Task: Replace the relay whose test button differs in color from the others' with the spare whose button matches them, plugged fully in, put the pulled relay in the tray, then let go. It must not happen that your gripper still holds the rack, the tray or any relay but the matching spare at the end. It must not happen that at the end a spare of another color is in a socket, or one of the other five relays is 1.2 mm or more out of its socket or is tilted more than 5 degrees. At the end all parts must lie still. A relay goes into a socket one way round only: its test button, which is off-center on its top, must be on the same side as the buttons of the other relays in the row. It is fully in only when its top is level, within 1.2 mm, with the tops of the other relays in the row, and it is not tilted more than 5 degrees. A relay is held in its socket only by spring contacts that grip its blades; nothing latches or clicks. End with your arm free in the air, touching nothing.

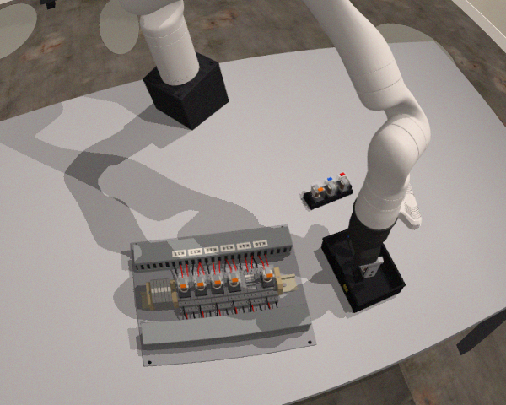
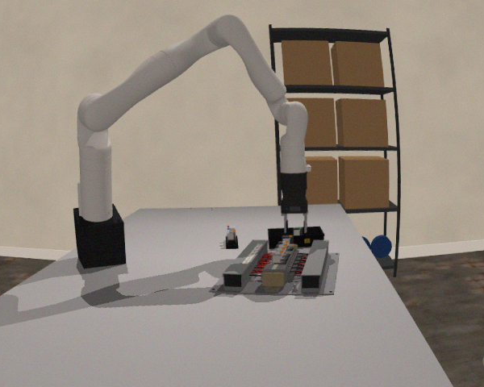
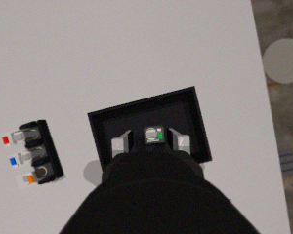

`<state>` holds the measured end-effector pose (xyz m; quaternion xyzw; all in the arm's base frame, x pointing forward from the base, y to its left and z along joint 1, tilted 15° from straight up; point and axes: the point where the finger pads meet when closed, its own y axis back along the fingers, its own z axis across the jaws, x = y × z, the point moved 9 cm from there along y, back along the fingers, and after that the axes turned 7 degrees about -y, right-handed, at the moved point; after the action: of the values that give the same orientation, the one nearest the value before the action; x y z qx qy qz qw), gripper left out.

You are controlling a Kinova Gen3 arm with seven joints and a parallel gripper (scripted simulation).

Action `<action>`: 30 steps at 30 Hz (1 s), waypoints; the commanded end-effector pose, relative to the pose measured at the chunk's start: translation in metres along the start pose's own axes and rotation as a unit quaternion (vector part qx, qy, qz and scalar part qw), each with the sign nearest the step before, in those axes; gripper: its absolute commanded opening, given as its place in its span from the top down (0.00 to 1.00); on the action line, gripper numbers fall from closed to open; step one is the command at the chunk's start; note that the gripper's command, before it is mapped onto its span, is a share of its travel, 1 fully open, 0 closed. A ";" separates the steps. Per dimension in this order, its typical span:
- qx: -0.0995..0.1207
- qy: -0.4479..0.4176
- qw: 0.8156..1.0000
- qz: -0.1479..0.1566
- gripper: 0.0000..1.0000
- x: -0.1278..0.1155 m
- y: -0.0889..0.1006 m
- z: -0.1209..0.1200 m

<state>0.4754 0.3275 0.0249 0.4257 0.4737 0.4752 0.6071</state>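
Note:
My gripper (image 3: 149,136) is open and hangs over the black tray (image 3: 148,127). A relay with a green button (image 3: 153,135) lies in the tray between the open fingers, which stand apart from it. In the top view the gripper (image 1: 370,271) is above the tray (image 1: 363,272). The row of relays (image 1: 224,282) on the panel has orange buttons and one empty socket (image 1: 250,281), second from the right. The spare holder (image 1: 328,191) carries three relays with orange, blue and red buttons; it also shows in the wrist view (image 3: 35,159).
The panel has a grey wire duct (image 1: 212,252) behind the row and a grey cover (image 1: 224,329) in front. The arm's black base (image 1: 185,89) stands at the table's back. A shelf with boxes (image 2: 338,120) stands beyond the table.

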 end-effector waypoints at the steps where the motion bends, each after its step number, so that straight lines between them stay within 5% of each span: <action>1: -0.001 0.000 1.000 0.001 0.00 0.001 0.002 0.001; 30: -0.001 0.000 1.000 0.001 0.00 0.001 0.008 0.001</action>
<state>0.4744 0.3288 0.0309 0.4257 0.4735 0.4753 0.6071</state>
